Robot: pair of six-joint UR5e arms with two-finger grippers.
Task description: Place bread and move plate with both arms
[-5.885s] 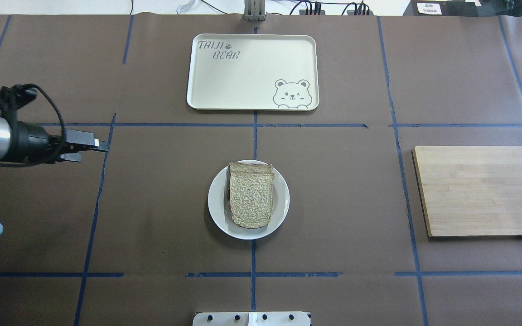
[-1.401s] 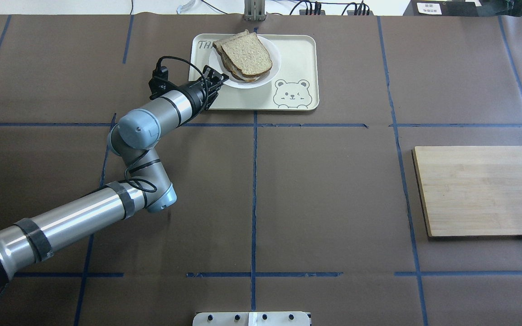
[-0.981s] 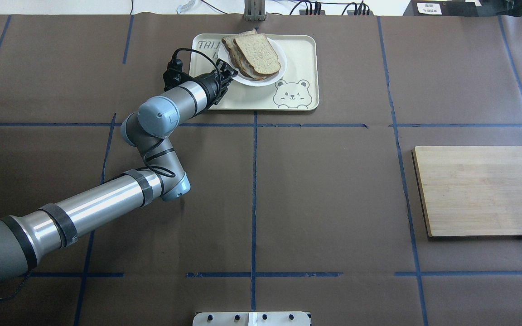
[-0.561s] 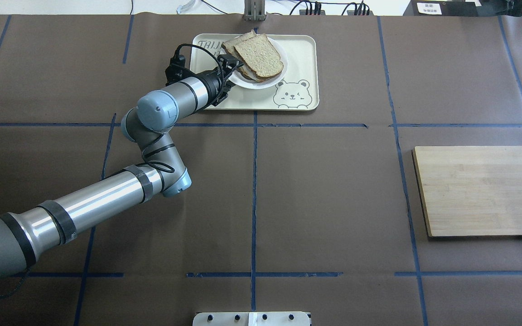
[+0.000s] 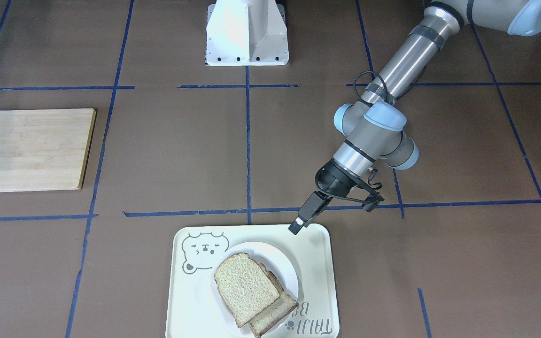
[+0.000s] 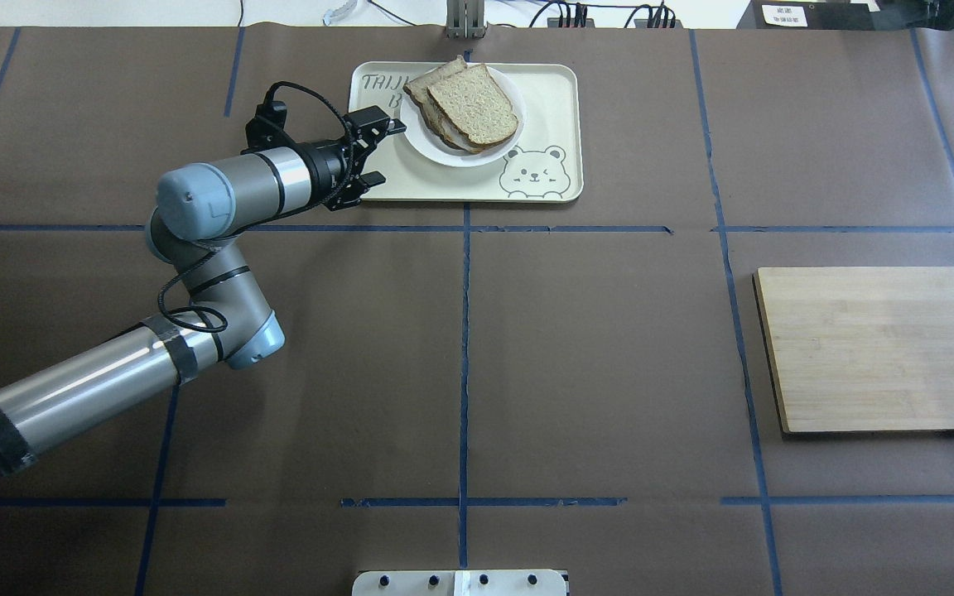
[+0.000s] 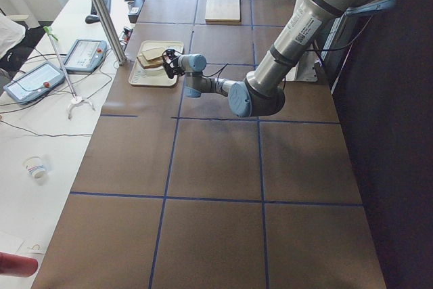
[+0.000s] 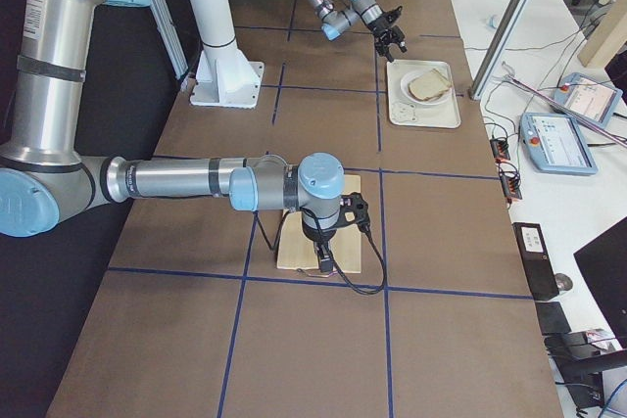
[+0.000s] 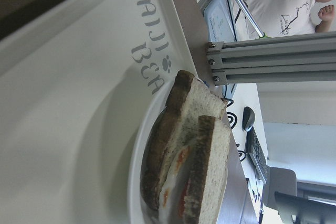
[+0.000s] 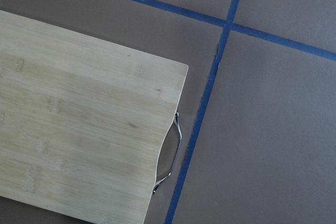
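Note:
The bread (image 6: 474, 103) lies as the top slice of a sandwich on the small white plate (image 6: 423, 145). The plate stands on the cream bear tray (image 6: 547, 91) at the table's far middle. In the front view the bread (image 5: 244, 286) and plate (image 5: 282, 263) sit on the tray (image 5: 320, 281). My left gripper (image 6: 379, 153) is open and empty, just off the plate's left rim over the tray's left edge; it also shows in the front view (image 5: 300, 221). The left wrist view shows the bread (image 9: 212, 171) edge-on, with egg beneath. My right gripper (image 8: 326, 242) hovers over the wooden board; it is empty, but I cannot tell whether it is open or closed.
A wooden cutting board (image 6: 879, 348) with a metal handle (image 10: 170, 156) lies at the table's right. The white base block (image 5: 247, 30) stands at the robot's side. Blue tape lines cross the brown table cover. Operators' desks with devices flank the far edge.
My left gripper carried the plate with the sandwich from the table's middle onto the tray. Since 0.6 s ago it has let go of the rim and drawn back to the left.

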